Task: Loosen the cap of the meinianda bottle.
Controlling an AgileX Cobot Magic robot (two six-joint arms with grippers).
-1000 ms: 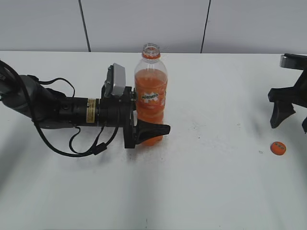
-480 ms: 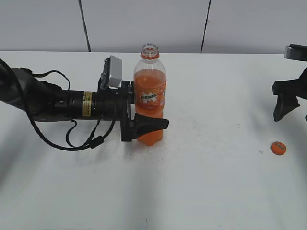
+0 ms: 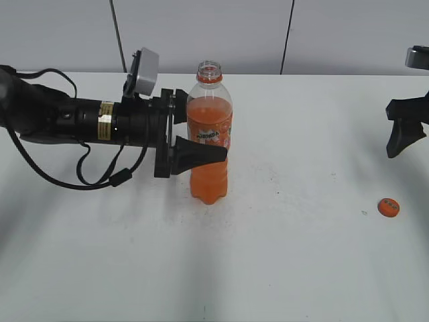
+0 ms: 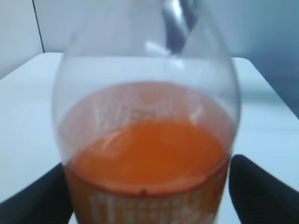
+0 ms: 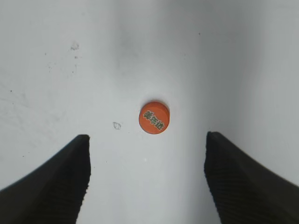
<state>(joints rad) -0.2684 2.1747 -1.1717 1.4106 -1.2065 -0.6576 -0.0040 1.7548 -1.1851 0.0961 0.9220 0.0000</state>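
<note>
Orange cap (image 3: 388,207) lies on the tabletop (image 3: 281,255); left fingers (image 3: 201,153) have slid up the meinianda bottle (image 3: 210,144), right fingers (image 5: 145,182) wide.

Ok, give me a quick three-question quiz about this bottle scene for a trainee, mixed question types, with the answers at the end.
1. True or false: the cap is screwed onto the meinianda bottle.
2. Multiple choice: the left gripper is open around the bottle's A) open neck, B) labelled middle, C) base.
3. Short answer: what lies on the table below the right gripper, between its open fingers?

Key: 1 false, the neck is open and the cap lies on the table; 2 B; 3 the cap.
</note>
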